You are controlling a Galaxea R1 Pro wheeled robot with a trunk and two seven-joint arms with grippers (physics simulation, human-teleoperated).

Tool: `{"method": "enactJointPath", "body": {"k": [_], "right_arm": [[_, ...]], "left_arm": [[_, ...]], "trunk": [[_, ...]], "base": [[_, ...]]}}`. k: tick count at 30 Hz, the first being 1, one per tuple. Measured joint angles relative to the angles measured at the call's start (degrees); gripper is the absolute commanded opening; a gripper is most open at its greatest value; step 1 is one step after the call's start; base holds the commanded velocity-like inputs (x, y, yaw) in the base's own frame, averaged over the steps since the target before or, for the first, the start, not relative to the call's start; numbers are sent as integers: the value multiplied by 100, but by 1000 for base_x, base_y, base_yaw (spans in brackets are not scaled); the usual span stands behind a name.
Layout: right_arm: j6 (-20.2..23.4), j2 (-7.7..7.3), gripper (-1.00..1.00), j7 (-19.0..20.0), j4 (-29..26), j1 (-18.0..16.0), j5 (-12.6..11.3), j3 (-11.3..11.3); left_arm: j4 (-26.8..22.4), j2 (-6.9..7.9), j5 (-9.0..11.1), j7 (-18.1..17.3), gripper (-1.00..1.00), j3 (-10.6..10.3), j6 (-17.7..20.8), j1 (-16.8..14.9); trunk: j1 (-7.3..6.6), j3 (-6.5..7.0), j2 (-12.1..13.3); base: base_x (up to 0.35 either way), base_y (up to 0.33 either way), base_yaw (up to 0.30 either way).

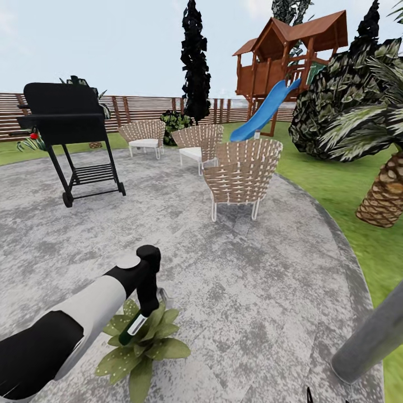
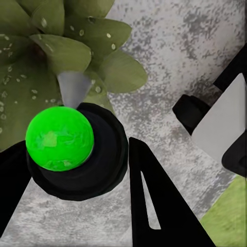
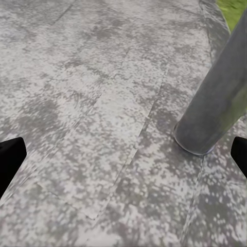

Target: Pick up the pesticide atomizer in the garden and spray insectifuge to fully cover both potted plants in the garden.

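Left claw (image 1: 146,313) clamped round the pesticide atomizer (image 1: 134,327), nozzle down over a potted plant (image 1: 140,347) near the patio's (image 1: 252,268) front edge; light, rigid, slick plastic, best gripped mid-body. Right claw (image 3: 123,154) spread wide, empty, by a grey post (image 3: 216,113)

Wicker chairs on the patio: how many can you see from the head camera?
3. One nearest, at mid-patio; one behind it; one farthest, towards the fence. More could be hidden behind the grill.
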Motion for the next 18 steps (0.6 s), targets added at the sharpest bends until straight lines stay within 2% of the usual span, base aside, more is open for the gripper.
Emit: {"method": "enactJointPath", "body": {"k": [5, 13, 18], "right_arm": [[0, 0, 100, 0, 0, 0, -3, 0], [1, 1, 100, 0, 0, -1, -2, -1], [0, 25, 100, 0, 6, 0, 5, 13]], "left_arm": [[0, 28, 23, 0, -100, 43, 23, 19], [-2, 34, 37, 0, -100, 57, 40, 28], [0, 25, 35, 0, -100, 50, 45, 22]], "trunk": [[0, 0, 0], [0, 0, 0], [0, 0, 0]], "base": [[0, 0, 6], [0, 0, 226], [0, 0, 43]]}}
